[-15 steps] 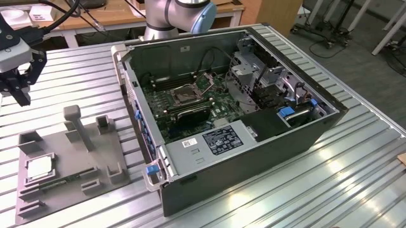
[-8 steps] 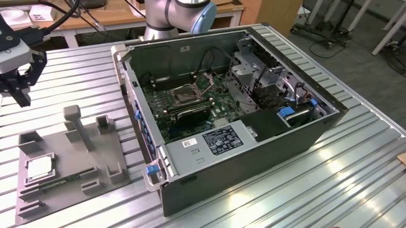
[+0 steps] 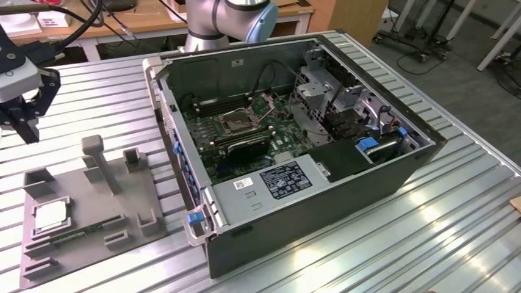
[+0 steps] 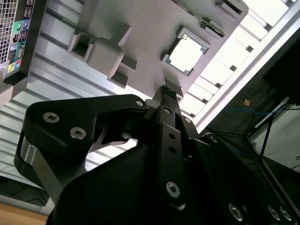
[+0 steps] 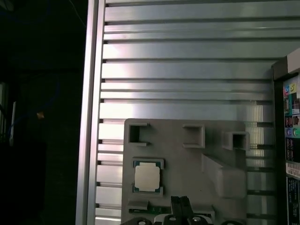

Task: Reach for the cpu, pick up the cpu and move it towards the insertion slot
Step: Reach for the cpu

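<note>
Wrist aimed downward, jaws pressed together with nothing between.

Cropped by the first wrist view's edge: black metal pincer. Partly hidden behind it in the second wrist view: grey plastic tray.
</note>
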Action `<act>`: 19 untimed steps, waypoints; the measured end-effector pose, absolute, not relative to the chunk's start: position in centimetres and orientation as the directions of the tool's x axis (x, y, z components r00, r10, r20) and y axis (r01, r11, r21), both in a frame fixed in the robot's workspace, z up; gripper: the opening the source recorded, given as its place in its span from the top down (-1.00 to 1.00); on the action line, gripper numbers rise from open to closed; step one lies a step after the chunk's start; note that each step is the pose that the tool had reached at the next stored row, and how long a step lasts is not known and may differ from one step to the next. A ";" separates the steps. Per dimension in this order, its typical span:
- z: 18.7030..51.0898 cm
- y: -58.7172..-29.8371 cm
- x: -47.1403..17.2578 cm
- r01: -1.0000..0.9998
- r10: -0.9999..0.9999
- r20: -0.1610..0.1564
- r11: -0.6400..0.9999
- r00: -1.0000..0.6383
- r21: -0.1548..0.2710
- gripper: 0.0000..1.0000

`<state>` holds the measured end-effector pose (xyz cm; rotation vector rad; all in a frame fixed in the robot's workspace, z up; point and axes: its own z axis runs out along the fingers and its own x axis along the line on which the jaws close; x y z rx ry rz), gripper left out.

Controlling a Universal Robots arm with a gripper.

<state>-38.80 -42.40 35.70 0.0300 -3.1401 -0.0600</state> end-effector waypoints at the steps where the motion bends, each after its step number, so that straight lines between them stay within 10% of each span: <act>1: 35.7 -42.5 -38.8 -0.019 -0.019 0.000 0.999 -1.000 0.038 0.80; 19: 35.6 -43.1 -39.3 -0.019 -0.019 0.000 0.999 -1.000 0.038 0.80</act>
